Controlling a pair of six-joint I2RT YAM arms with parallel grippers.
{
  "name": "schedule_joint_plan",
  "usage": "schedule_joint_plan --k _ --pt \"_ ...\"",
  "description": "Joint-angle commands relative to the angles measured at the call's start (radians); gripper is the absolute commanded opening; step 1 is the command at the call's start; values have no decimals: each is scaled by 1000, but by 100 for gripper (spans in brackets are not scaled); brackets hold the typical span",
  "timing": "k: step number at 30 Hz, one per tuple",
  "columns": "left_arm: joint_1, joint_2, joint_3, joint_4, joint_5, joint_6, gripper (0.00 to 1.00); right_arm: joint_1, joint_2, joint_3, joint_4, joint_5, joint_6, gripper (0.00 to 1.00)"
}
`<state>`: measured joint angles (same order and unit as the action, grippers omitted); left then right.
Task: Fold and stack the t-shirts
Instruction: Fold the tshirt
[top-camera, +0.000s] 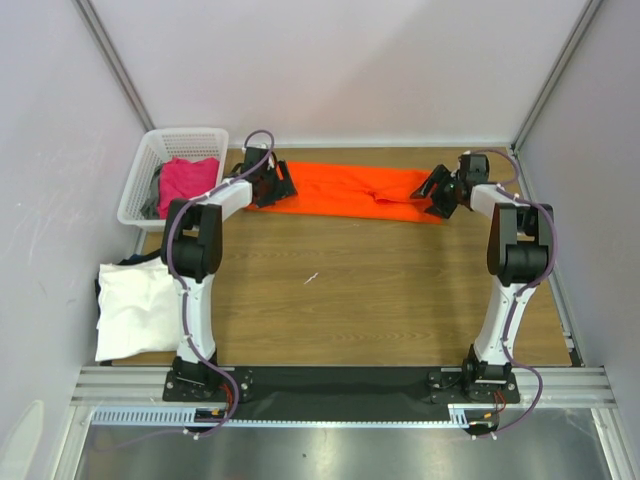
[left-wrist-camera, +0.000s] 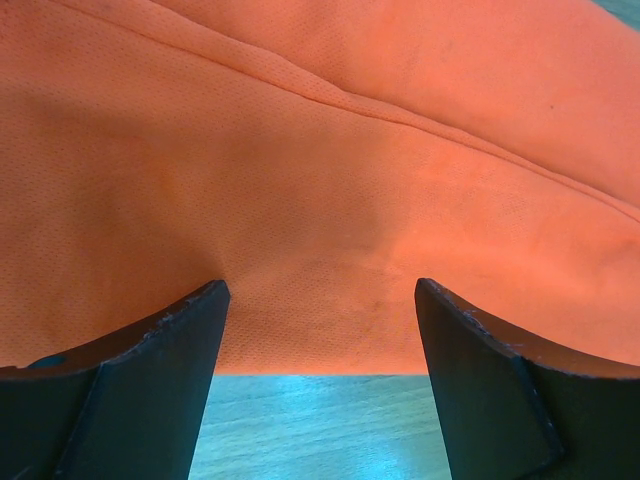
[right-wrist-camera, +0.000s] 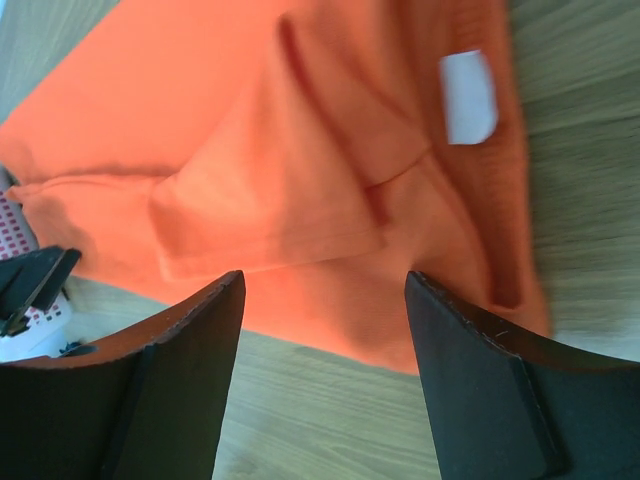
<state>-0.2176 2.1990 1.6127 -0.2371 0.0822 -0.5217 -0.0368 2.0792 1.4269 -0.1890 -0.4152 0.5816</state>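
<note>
A bright orange t-shirt lies folded into a long strip across the far part of the wooden table. My left gripper stands open at the shirt's left end; in its wrist view the orange cloth fills the frame, its near hem lying between the fingers. My right gripper hovers open at the right end, over the collar side with a white label and a folded sleeve. Neither holds cloth. A white t-shirt lies over a dark one at the table's left edge.
A white lattice basket at the back left holds a magenta-pink shirt and some grey cloth. Grey walls close in the back and both sides. Bare wood stretches between the orange shirt and the arm bases.
</note>
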Motion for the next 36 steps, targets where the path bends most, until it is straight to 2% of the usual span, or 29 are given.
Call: schedule_joint_plan --k 1,7,16,23,31,36 --pt "-2 -24 -50 -79 -18 5 83 -20 16 12 33 15 -31 71" --pt "-20 -57 -83 -137 -30 17 82 -23 33 38 17 26 -57 71" --pt "-97 -162 -217 -198 -30 51 82 -23 28 20 26 38 -74 71" --pt "-120 -239 -303 -243 -70 94 81 -40 7 102 5 49 -81 71" --pt "-120 -280 -323 -271 -111 140 82 -3 -50 170 -17 16 27 71" --pt "-118 -324 -266 -278 -116 152 84 34 -79 152 -87 130 168 73"
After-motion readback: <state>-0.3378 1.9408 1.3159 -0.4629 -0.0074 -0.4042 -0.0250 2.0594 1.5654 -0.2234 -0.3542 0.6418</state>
